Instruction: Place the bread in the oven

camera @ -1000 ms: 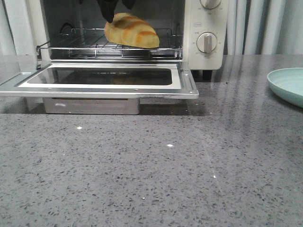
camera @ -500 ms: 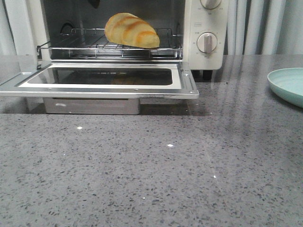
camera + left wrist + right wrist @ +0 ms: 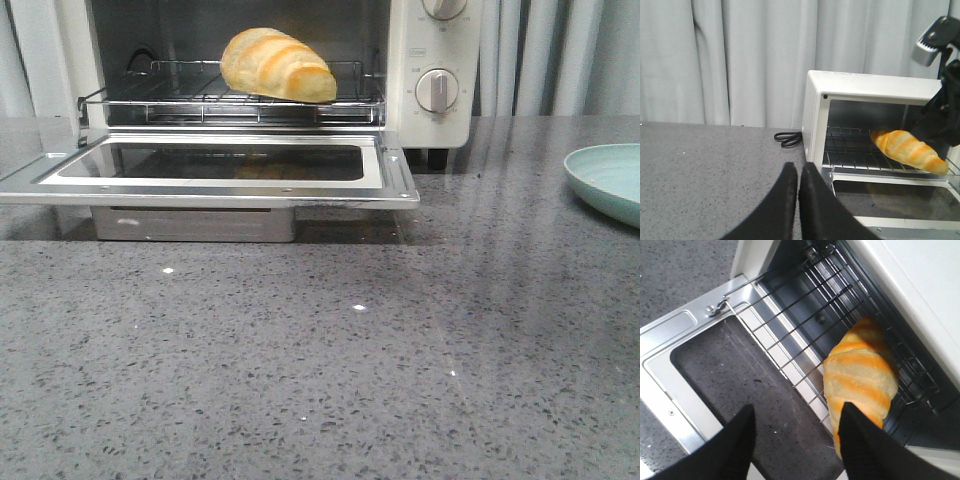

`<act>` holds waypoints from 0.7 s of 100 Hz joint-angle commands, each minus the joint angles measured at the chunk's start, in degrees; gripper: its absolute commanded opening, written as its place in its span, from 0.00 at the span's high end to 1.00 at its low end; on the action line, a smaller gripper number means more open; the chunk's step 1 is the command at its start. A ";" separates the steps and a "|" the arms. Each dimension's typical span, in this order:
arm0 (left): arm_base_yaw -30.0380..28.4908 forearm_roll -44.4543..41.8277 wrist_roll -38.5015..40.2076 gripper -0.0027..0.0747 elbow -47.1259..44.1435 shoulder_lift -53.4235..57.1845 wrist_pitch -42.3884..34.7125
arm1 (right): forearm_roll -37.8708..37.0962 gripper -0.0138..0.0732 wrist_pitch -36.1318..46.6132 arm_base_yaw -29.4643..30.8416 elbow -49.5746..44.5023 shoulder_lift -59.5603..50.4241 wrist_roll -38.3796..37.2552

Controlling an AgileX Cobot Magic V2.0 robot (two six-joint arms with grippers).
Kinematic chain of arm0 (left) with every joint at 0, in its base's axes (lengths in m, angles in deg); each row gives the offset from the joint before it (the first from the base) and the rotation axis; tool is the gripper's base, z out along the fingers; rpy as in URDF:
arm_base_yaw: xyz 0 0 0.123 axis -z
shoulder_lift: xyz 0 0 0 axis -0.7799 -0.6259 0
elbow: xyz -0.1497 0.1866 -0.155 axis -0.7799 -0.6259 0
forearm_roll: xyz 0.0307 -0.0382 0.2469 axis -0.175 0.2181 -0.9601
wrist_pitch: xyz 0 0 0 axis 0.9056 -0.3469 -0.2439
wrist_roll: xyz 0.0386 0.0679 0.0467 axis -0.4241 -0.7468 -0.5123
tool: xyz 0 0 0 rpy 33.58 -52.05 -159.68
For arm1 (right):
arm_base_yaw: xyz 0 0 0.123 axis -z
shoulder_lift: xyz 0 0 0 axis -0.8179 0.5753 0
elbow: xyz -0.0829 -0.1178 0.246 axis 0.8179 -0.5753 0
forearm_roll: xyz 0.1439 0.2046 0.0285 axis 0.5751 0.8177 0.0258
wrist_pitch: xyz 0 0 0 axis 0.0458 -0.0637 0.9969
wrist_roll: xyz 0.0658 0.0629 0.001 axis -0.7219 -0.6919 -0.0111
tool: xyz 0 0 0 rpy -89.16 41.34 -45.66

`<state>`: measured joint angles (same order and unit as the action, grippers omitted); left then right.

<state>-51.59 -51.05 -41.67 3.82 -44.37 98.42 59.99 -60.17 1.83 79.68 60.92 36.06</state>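
Observation:
The bread (image 3: 277, 64) lies on the wire rack (image 3: 200, 100) inside the cream-white oven (image 3: 430, 120), whose door (image 3: 200, 190) hangs open and flat. In the right wrist view my right gripper (image 3: 796, 412) is open above the door glass, close beside the bread (image 3: 860, 375) but holding nothing. My left gripper (image 3: 798, 170) is shut and empty, off to the oven's (image 3: 860, 87) left side over the counter; the bread (image 3: 907, 150) shows past it. Neither gripper shows in the front view.
A pale green plate (image 3: 610, 180) sits at the right edge of the grey counter. A coiled black cable (image 3: 788, 138) lies beside the oven's left wall. A grey curtain hangs behind. The open door juts out over the counter.
The right gripper's dark fingers, above the bread a second ago, have risen out of the front view. The bread stays put on the rack.

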 commanded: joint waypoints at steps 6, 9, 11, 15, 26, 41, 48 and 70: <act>-0.31 1.99 0.62 0.99 -1.28 0.10 -6.27 | -2.14 0.45 -2.08 -1.36 1.97 -5.92 -1.58; -0.31 2.14 0.62 0.99 -1.75 0.10 -6.63 | -2.14 0.45 -3.09 -1.36 1.97 -6.41 -2.48; -0.31 2.30 0.62 0.99 -2.07 0.10 -7.07 | -2.14 0.45 -3.50 -1.60 1.97 -6.54 -2.60; -0.31 2.72 0.62 0.99 -2.61 0.10 -7.95 | -2.14 0.45 -4.03 -1.72 1.97 -7.08 -2.87; -0.31 3.29 0.62 0.99 -5.20 0.10 -11.29 | -2.03 0.45 -4.03 -2.00 1.85 -8.74 -3.84; -0.31 4.51 0.62 0.99 -8.93 0.10 -12.37 | -2.03 0.45 -4.03 -2.10 1.23 -10.91 -4.03; -0.31 5.45 0.62 0.99 -10.59 0.10 -12.78 | -3.16 0.45 -4.03 -2.10 -1.02 -12.48 -4.03; -0.31 5.97 0.62 0.99 -15.17 0.10 -15.95 | -6.11 0.45 -4.03 0.62 -13.68 -19.65 -8.00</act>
<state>-51.89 -46.19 -41.67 -11.39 -43.55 88.48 57.57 -61.33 0.71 68.82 46.69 30.36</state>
